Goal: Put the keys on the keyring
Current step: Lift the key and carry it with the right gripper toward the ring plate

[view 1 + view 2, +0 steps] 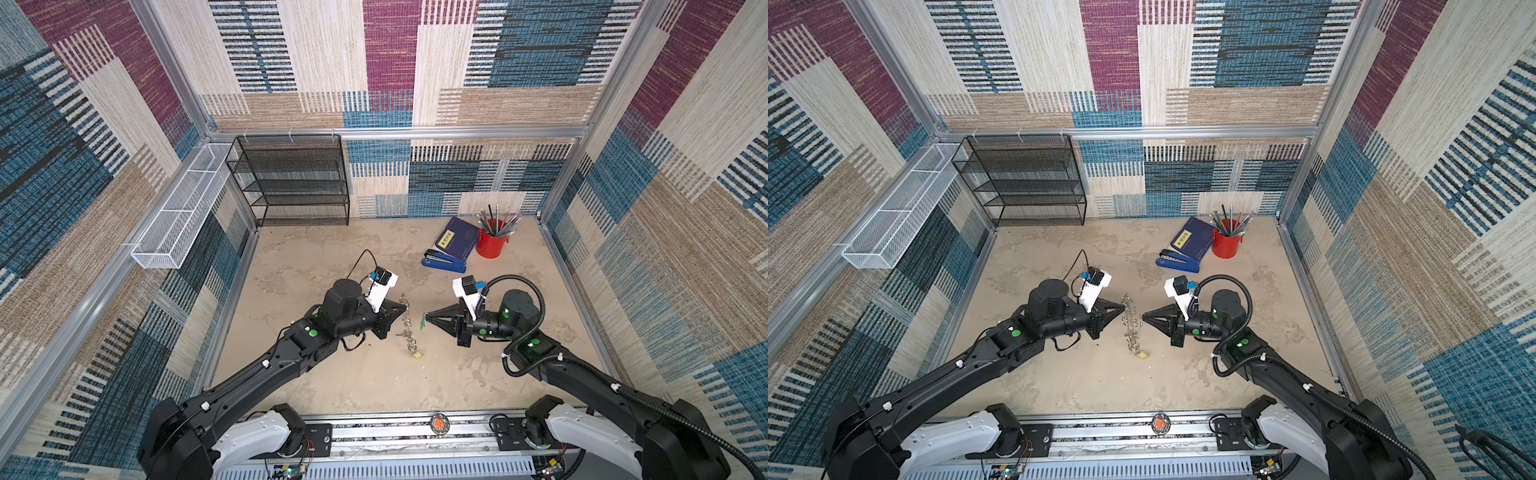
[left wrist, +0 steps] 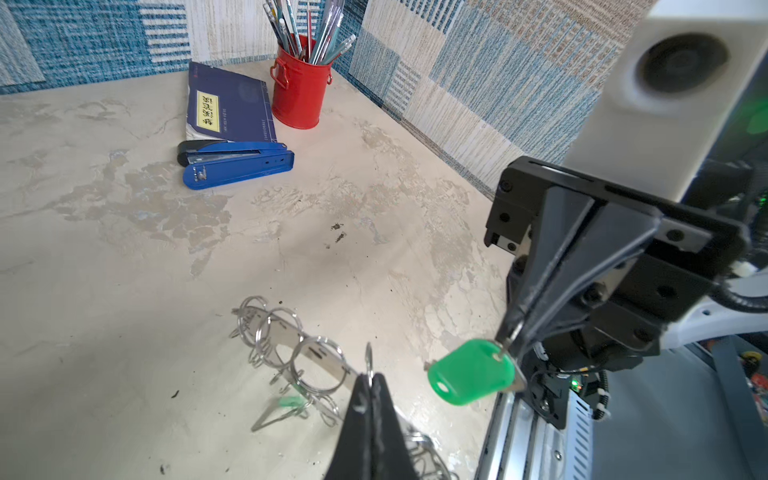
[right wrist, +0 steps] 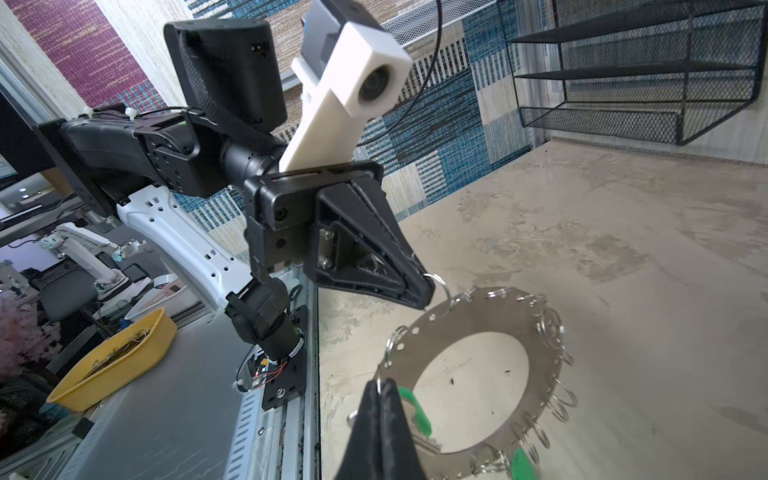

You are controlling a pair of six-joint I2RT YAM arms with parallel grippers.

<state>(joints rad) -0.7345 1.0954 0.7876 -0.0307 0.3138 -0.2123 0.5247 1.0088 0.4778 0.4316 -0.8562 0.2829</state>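
Left fingers (image 2: 358, 415) pinch a split ring (image 2: 368, 360), holding the keyring (image 2: 322, 360) upright, face toward the right fingers (image 2: 552, 270). Those clamp the green-tagged key (image 2: 469, 372) by its blade just beside the keyring, tag end leading.

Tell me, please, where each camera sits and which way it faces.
Both top views: high above, looking down on the table; both arms show, left gripper and right gripper flanking the keyring.
Left wrist: behind the left gripper, facing the right gripper with its green key, stapler beyond.
Right wrist: behind the right gripper, facing the left gripper pinching the keyring.
Shared: both wrist views show the keyring and both grippers.
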